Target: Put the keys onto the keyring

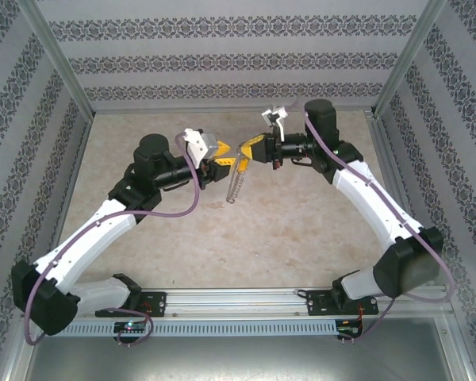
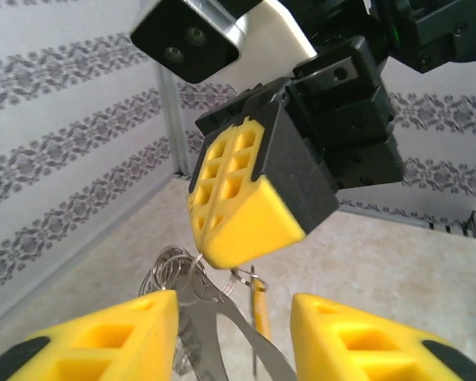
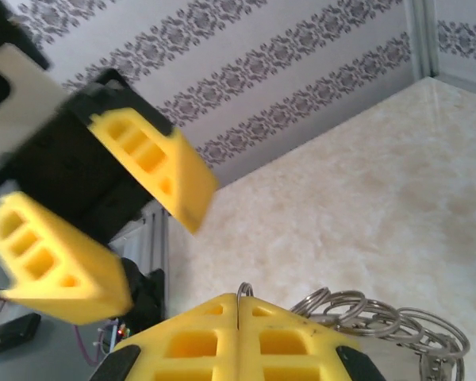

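Keyring [image 1: 236,179] below right claw [image 1: 242,151], above table [image 1: 301,234]

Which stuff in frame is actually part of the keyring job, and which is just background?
Job: keyring, pinched in the shut right gripper; orange key hanging beside the bunch; open left gripper.
Background: table; patterned walls; metal frame post.

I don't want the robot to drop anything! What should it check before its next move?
1. Are the right fingers shut on the keyring: ok.
2. Are the left fingers open: ok.
3. Does the keyring hang between the left fingers: ok.
4. Are the two arms' fingers apart, not bumping: ok.
5. Is the yellow-orange key already threaded on the keyring: cannot tell.
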Motion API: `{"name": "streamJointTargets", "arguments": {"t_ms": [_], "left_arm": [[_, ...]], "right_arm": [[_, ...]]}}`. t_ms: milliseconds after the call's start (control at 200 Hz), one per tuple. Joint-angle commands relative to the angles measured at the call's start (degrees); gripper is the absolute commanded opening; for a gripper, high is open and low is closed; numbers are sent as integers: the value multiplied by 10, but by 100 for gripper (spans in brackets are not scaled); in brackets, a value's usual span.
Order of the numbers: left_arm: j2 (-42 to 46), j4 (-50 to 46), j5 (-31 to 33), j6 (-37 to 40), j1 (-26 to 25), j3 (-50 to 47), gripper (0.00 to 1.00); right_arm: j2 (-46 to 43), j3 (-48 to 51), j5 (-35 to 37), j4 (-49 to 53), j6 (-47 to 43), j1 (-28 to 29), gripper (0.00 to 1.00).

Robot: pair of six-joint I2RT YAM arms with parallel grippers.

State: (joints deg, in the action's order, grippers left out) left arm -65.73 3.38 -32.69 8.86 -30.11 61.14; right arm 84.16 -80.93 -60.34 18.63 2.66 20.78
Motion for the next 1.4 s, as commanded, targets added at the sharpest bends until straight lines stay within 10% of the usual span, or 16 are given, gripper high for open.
{"name": "streamJointTargets", "arguments": {"t_ms": [0,475,929,1394], "left_arm": [[35,-33,57,5,15,-9,51],[-24,-248,-162,65,87,89,62],[-158,-341,-376,120,142,205,40],[-233,-350,-432,138,122,247,37]], "right_arm": [[41,-86,32,218,-143,-1,0],[263,-508,92,682,-410,42,0],[264,-516,42,697,-450,52,0],[256,-506,26,647,-421,61,0]]}}
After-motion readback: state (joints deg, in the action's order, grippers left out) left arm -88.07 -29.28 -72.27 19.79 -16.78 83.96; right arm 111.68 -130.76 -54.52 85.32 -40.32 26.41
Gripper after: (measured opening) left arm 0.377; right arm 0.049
